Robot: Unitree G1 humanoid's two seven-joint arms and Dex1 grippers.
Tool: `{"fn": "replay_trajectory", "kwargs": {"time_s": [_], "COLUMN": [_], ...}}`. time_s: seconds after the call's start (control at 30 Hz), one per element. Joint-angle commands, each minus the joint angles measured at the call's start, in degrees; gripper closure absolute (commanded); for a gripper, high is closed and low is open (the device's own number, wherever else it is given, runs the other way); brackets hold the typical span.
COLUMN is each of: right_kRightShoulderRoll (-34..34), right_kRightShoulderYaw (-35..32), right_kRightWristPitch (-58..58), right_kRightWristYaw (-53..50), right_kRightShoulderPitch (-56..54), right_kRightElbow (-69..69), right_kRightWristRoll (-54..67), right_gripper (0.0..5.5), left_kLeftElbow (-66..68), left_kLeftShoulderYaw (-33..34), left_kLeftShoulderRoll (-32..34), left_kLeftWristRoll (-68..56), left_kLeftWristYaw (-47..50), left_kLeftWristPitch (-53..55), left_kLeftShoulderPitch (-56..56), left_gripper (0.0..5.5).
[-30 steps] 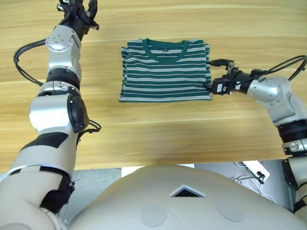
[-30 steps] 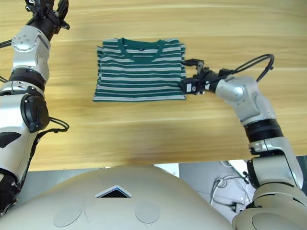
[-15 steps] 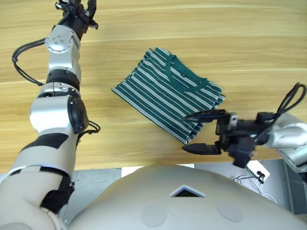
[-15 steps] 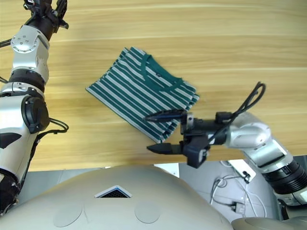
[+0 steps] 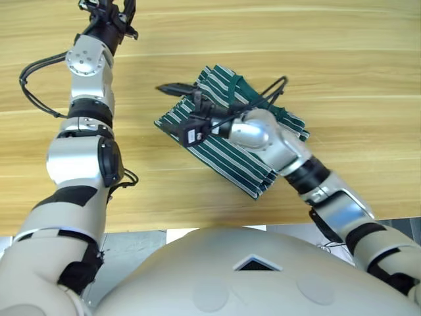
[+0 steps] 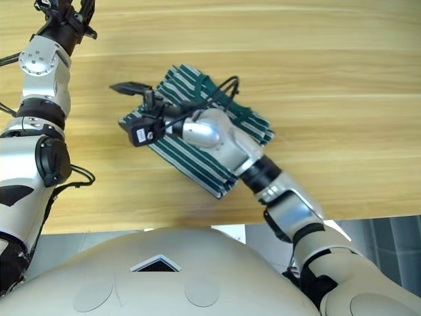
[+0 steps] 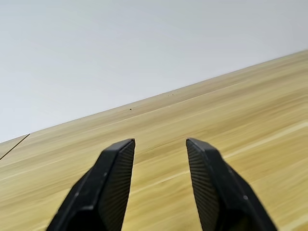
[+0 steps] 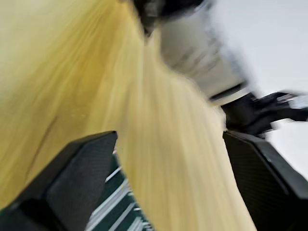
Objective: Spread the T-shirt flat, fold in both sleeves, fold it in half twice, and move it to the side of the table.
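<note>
Our left gripper [image 7: 160,144] hangs over the far left of the table [image 5: 348,72], fingers spread and empty. Our right gripper [image 8: 169,137] hovers above the left corner of the folded striped T-shirt [image 5: 223,163], fingers spread wide. The shirt lies askew mid-table. It looks soft, light and floppy, so we judge it needs a pinch through all layers at an edge.

Bare counter [image 5: 342,79] lies on every side of the folded T-shirt [image 5: 227,164]; my right arm [image 5: 263,135] crosses above it, blocking that way. My parted left fingers [image 7: 115,180] hang well beyond it, seemingly over free wood.
</note>
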Motion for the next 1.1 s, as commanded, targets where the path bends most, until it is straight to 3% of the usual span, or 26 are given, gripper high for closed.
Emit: {"fn": "replay_trajectory", "kwargs": {"time_s": [0.03,0.17,0.3,0.53,0.77,0.87,1.0,1.1], "right_kRightShoulderRoll": [7.56,12.73,13.47,11.92,11.92,12.52,9.81,-1.53], "right_kRightShoulderYaw": [0.00,-5.10,-9.40,-23.76,-32.07,-36.17,-40.22,-36.18], "right_kRightWristPitch": [-3.00,-1.80,0.85,9.31,5.17,-0.69,-11.55,-8.38], "right_kRightWristYaw": [-4.71,-14.62,-22.16,-31.54,-28.93,-23.52,1.39,22.24], "right_kRightShoulderPitch": [-7.07,-13.92,-16.81,-20.20,-22.32,-23.39,-19.57,-4.91], "right_kRightElbow": [22.66,44.86,54.15,59.07,57.64,55.63,42.57,11.85], "right_kRightWristRoll": [-1.60,-0.16,0.96,9.05,13.93,17.91,28.70,37.94], "right_gripper": [1.44,1.44,1.44,1.44,1.44,1.44,1.44,1.44], "left_kLeftElbow": [-0.93,-1.29,-1.49,-1.98,-2.62,-4.83,-18.57,-34.79], "left_kLeftShoulderYaw": [-0.66,-0.96,-1.21,-1.59,-1.96,-2.18,-6.25,-13.36], "left_kLeftShoulderRoll": [-0.63,-1.26,-1.64,-2.05,-2.12,-2.58,-2.11,2.53], "left_kLeftWristRoll": [0.68,0.58,0.73,1.07,1.56,0.95,-2.27,-4.06], "left_kLeftWristYaw": [0.51,0.62,0.77,1.27,1.88,-0.12,-14.43,-26.78], "left_kLeftWristPitch": [-0.18,-0.32,-0.47,-0.59,-1.43,-5.46,-16.78,-18.61], "left_kLeftShoulderPitch": [1.05,1.33,1.75,2.17,2.73,3.60,10.98,21.33], "left_gripper": [3.52,3.52,3.52,3.52,3.52,3.52,3.52,3.52]}}
